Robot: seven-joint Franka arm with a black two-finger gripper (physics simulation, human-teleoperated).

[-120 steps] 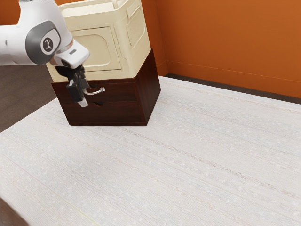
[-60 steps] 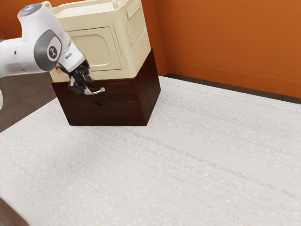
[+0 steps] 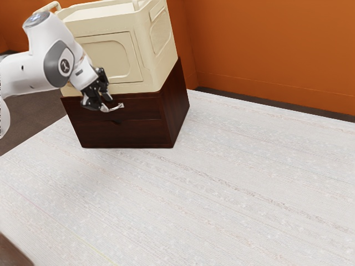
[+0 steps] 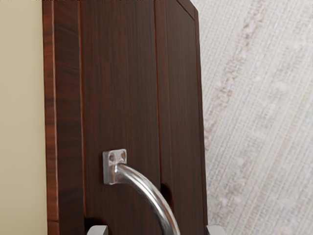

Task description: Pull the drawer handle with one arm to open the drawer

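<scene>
the arm [image 3: 30, 75] reaches in from the exterior view's left, and its end effector [image 3: 107, 105] is at the curved metal handle [image 3: 117, 107] of the upper drawer [image 3: 147, 108]. that drawer looks fully closed, its front in line with the dark wood cabinet [image 3: 178, 102] around it. a cream storage box [image 3: 119, 58] sits on top, and a pale woven rug [image 3: 222, 183] spreads out to the near side and the right.

the fingers [image 4: 98, 230] are wide apart, with the bar of the handle running between them. nothing is gripped; whether one finger touches the bar, i cannot tell. the handle's mounting bracket [image 4: 115, 167] sits flat against the drawer front, beyond the fingertips.

i judge the step in hand to be the grasp, with the pull to come. the next move is to centre the bar, close on it firmly, then draw straight out from the cabinet front. a sideways drag could let the smooth, rounded bar slip.
</scene>
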